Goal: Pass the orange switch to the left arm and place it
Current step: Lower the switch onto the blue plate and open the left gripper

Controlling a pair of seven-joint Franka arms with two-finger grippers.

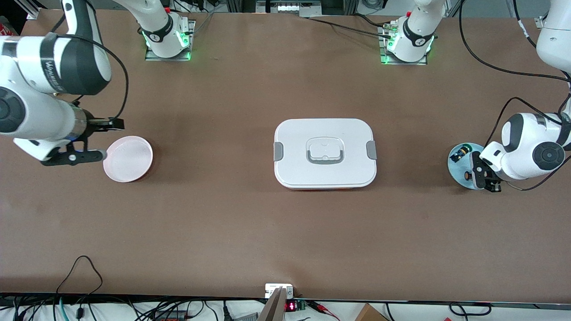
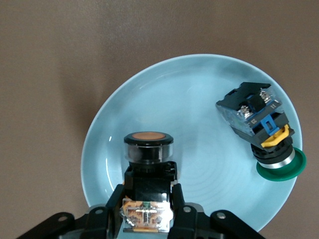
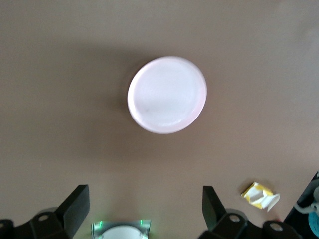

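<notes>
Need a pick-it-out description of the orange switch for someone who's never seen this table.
Start at the white box mid-table, then go toward the left arm's end to the blue plate. Two switches lie on it; the orange switch is the one with the round orange face, sitting between the fingers of the left gripper. Its neighbour, the other switch, has a green cap.

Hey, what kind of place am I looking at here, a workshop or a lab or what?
Most likely a robotics lab: two arms bolted to a brown table, cables along its edges, and staged props, namely a white box, a pink plate and a blue plate holding switches.
</notes>
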